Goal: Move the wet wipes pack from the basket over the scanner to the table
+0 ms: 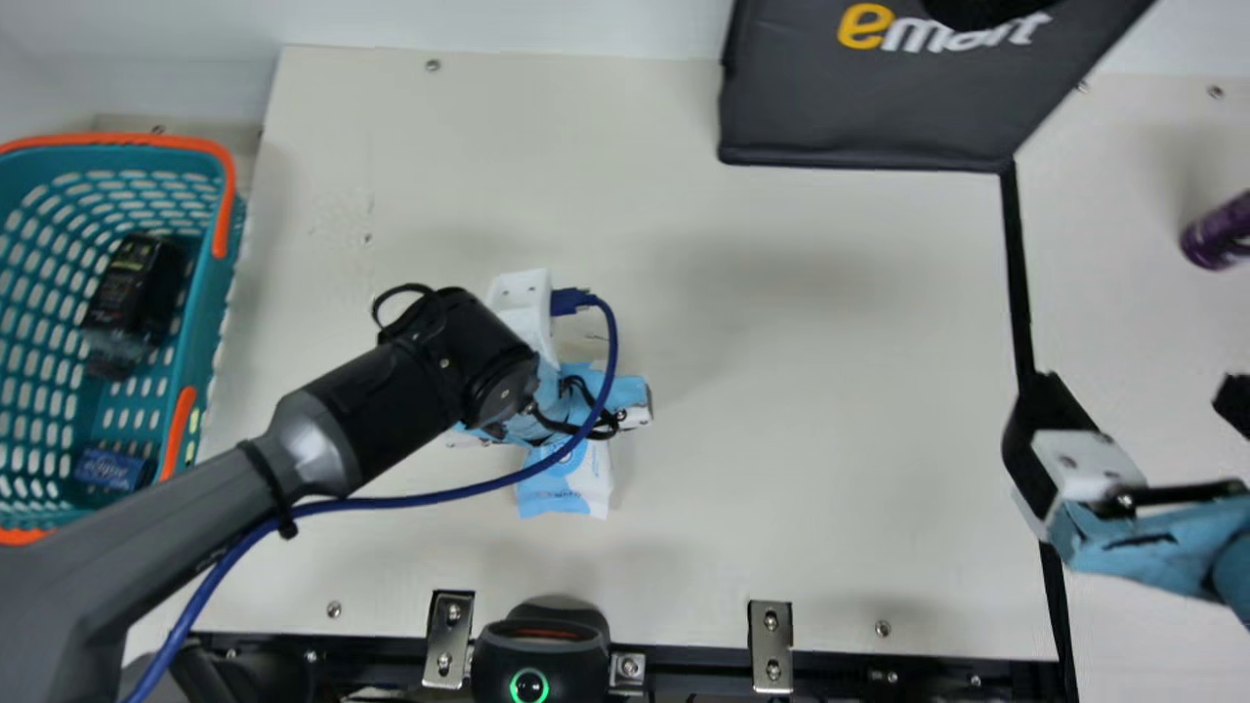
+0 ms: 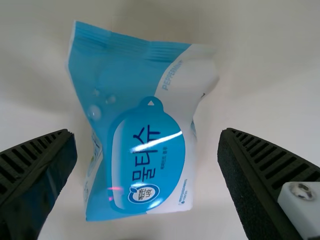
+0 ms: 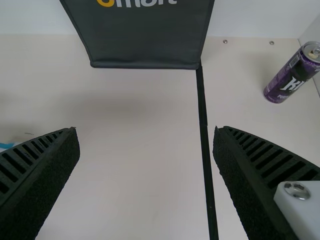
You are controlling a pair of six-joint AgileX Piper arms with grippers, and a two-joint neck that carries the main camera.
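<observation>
At your far left, the teal basket (image 1: 227,283) holds a dark package (image 1: 132,293) and a small blue item (image 1: 109,471). The black scanner (image 1: 537,635), its ring glowing green, sits at the near edge of the table (image 1: 830,391). Just beyond it, you have the wet wipes pack (image 1: 564,483) on the table, label up. Its long axis runs roughly away from you, one end pointing toward the scanner. Over the pack is your left gripper (image 1: 625,392), its fingers (image 2: 42,172) wide apart, one along each long side, neither touching it. Farther right, your right gripper (image 1: 1141,395) has its fingers (image 3: 40,175) well apart with nothing between them. Beyond it, a purple can (image 3: 291,75) stands at the far right.
</observation>
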